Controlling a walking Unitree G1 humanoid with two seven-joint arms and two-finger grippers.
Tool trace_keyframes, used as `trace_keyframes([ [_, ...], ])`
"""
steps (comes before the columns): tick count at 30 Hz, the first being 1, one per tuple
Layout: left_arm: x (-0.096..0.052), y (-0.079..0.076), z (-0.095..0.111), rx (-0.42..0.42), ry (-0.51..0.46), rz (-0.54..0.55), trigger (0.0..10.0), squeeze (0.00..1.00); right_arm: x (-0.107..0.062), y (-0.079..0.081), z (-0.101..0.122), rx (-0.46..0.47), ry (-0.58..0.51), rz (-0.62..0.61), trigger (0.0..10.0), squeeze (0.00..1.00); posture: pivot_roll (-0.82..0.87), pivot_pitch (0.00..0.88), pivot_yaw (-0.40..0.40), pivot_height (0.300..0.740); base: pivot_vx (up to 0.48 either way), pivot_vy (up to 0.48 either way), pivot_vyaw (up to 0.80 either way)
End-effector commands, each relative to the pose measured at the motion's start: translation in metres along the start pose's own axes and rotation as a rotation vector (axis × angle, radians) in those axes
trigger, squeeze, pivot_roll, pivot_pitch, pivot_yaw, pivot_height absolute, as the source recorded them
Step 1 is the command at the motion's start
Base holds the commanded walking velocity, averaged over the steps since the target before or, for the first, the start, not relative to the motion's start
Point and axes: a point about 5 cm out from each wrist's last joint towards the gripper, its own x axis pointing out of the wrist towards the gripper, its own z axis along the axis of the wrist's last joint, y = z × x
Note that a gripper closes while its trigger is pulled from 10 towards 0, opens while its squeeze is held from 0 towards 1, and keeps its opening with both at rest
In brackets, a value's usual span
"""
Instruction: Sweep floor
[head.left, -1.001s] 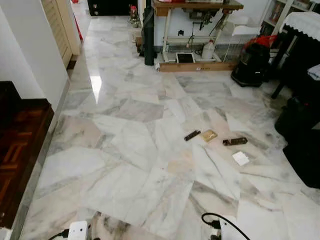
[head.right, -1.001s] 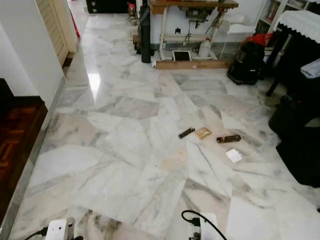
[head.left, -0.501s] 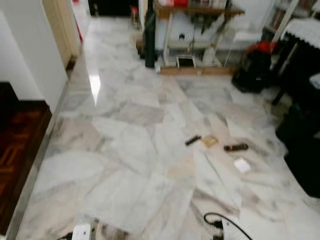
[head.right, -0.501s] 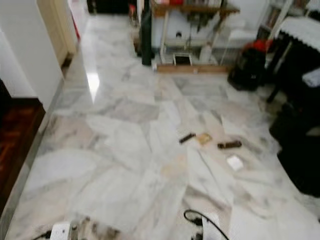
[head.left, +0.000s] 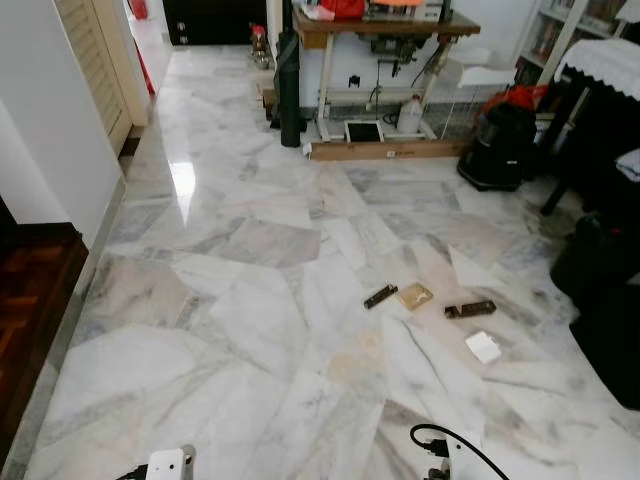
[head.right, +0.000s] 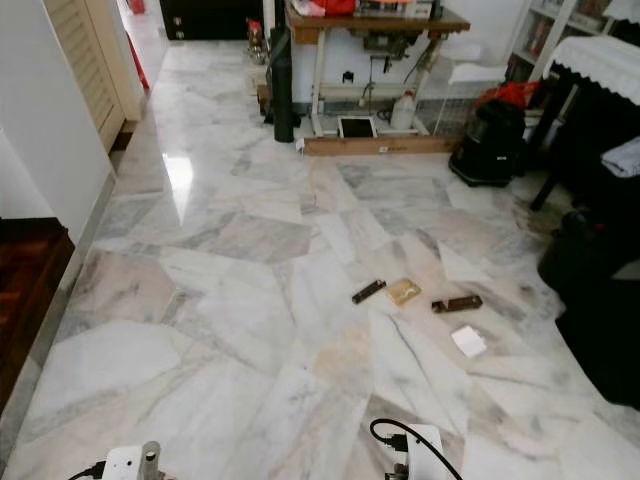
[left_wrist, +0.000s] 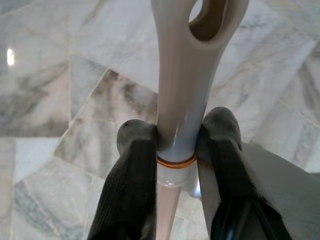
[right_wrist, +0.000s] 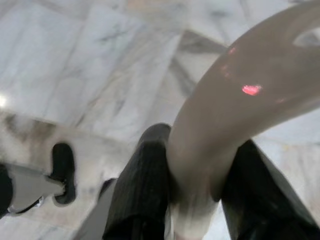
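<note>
Several bits of litter lie on the marble floor (head.left: 250, 330) ahead and to my right: a dark stick (head.left: 380, 296), a tan square (head.left: 414, 295), a dark brown bar (head.left: 470, 309) and a white square (head.left: 483, 346). In the left wrist view my left gripper (left_wrist: 178, 129) is shut on a cream handle (left_wrist: 182, 75) with a hanging hole at its end. In the right wrist view my right gripper (right_wrist: 200, 150) is shut on a curved cream handle (right_wrist: 240, 95). Both white wrists (head.left: 168, 464) (head.left: 452, 458) peek in at the bottom edge of the eye views.
A white wall (head.left: 45, 140) and a dark wooden step (head.left: 30, 300) line the left. At the back stand a wooden table (head.left: 390, 25), a black post (head.left: 290, 85) and a plank (head.left: 390, 150). A black vacuum (head.left: 500, 140) and dark furniture (head.left: 610, 300) crowd the right.
The whole picture has shifted and sharpened after a blur, so the camera has moved. The litter lies in the same places on the floor.
</note>
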Motion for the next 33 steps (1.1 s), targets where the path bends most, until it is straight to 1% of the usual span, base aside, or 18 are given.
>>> trace_keyframes([
  [1, 0.0003, -0.0028, 0.0005, -0.002, -0.005, -0.015, 10.0, 0.0, 0.0005, -0.0015, 0.0071, -0.005, -0.029, -0.002, 10.0, 0.0, 0.06, 0.028, -0.045, 0.74, 0.3, 0.0, 0.0],
  [12, 0.0008, -0.008, 0.0009, 0.002, -0.01, -0.03, 10.0, 0.0, -0.0002, -0.0048, 0.0055, -0.007, -0.029, -0.003, 10.0, 0.0, 0.06, 0.025, -0.049, 0.74, 0.303, 0.0, 0.0],
  [21, 0.0011, -0.0112, 0.0011, -0.008, -0.014, -0.032, 10.0, 0.0, -0.0005, -0.0071, 0.0051, -0.009, -0.028, -0.005, 10.0, 0.0, 0.06, 0.04, -0.055, 0.74, 0.302, 0.0, 0.0],
  [33, 0.0007, -0.0116, -0.0014, -0.014, -0.005, -0.032, 10.0, 0.0, -0.0006, -0.0089, 0.0054, -0.009, -0.025, -0.011, 10.0, 0.0, 0.06, 0.05, -0.056, 0.74, 0.306, 0.0, 0.0],
])
